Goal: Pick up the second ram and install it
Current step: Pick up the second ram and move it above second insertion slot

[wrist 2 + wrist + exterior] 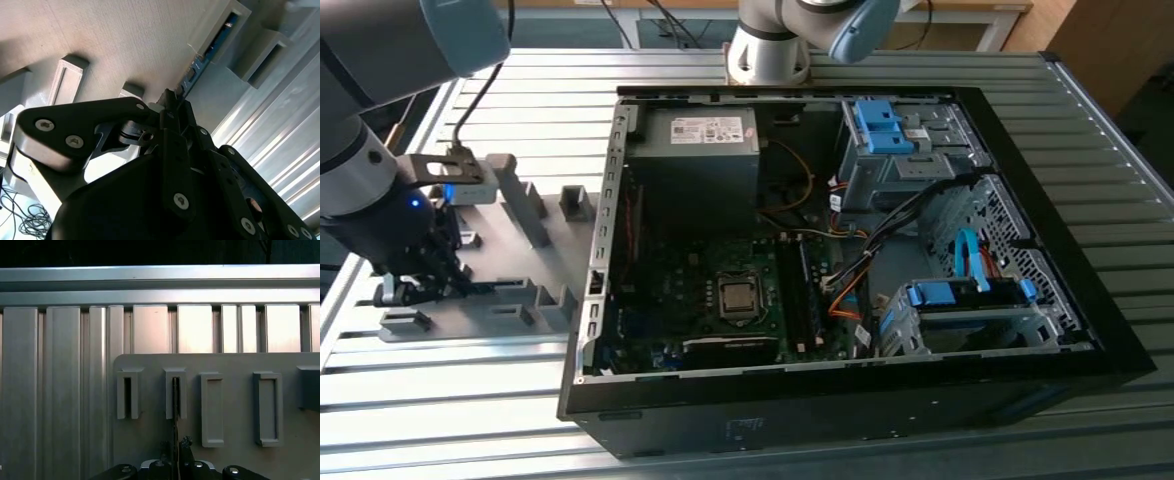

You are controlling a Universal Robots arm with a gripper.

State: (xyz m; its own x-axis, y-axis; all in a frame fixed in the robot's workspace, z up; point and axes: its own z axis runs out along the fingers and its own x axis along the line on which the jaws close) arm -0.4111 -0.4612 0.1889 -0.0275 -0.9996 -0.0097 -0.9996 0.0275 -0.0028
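A ribbed metal tabletop point(454, 400) carries an open black computer case point(854, 400). Beside it, toward the exterior view's left, lies a flat grey plastic fixture plate point(507, 250) with raised slotted blocks. The robot arm reaches down over that plate, and its black pincer point(414, 285) sits low among the blocks.

In both wrist views the pincer point(175, 445) is closed on the second ram point(176, 400), a thin, long blue-green circuit board strip. The strip stands on edge, with its far end seated in one of the grey slotted blocks point(176, 372). In the second wrist view the strip point(205, 52) runs from the fingertips point(172, 97) into that block.

The step in hand looks like the pick from the fixture. To do it well, the grip should stay centred on the board's thin edge, square to it. The pull should run straight along the slot's walls, since any tilt could jam or flex the strip. A firm but modest squeeze seems right for so slim a board.
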